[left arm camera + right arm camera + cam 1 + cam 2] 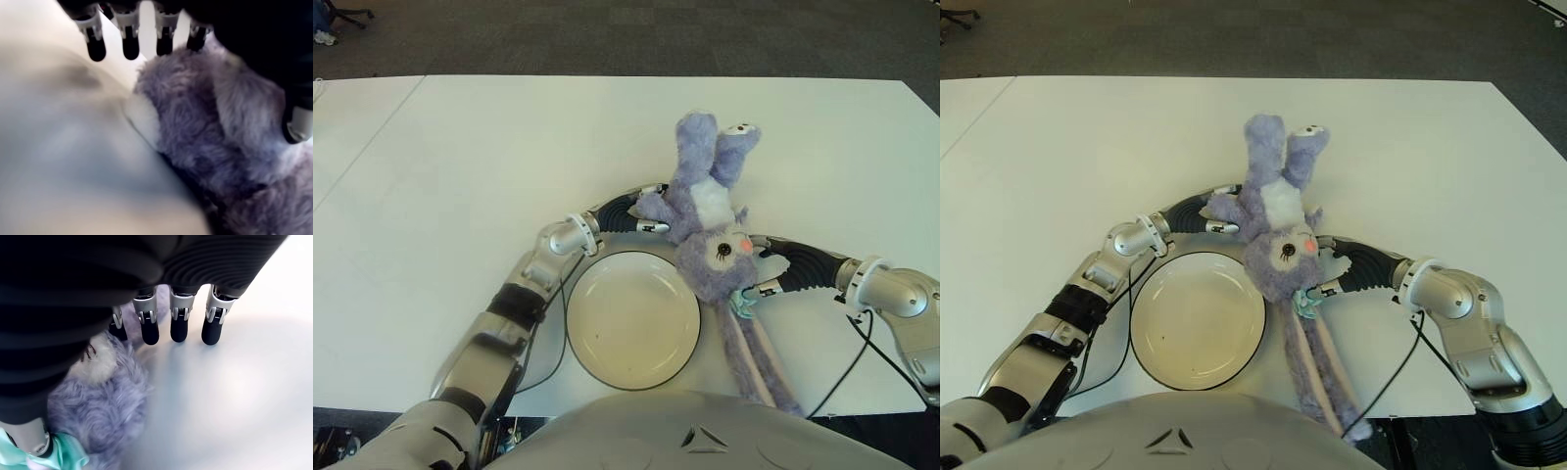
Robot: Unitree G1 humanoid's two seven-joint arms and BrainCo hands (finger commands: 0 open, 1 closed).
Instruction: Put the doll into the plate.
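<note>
A purple plush bunny doll (710, 220) with a white belly lies between my two open hands, feet pointing away from me and long ears (754, 352) trailing past the table's near edge. Its head (720, 257) is just by the right rim of the white, dark-rimmed plate (626, 328). My left hand (641, 213) is open around the doll's left side, and in the left wrist view the fur (220, 147) fills the space between thumb and fingers (129, 44). My right hand (769, 269) presses in from the right, its thumb (29, 440) against the doll's head (98, 401).
The white table (460, 176) stretches wide to the left and beyond the doll. Dark carpet (607, 39) lies past its far edge, with a chair base (342, 15) at the far left. A black cable (857, 352) hangs from my right wrist.
</note>
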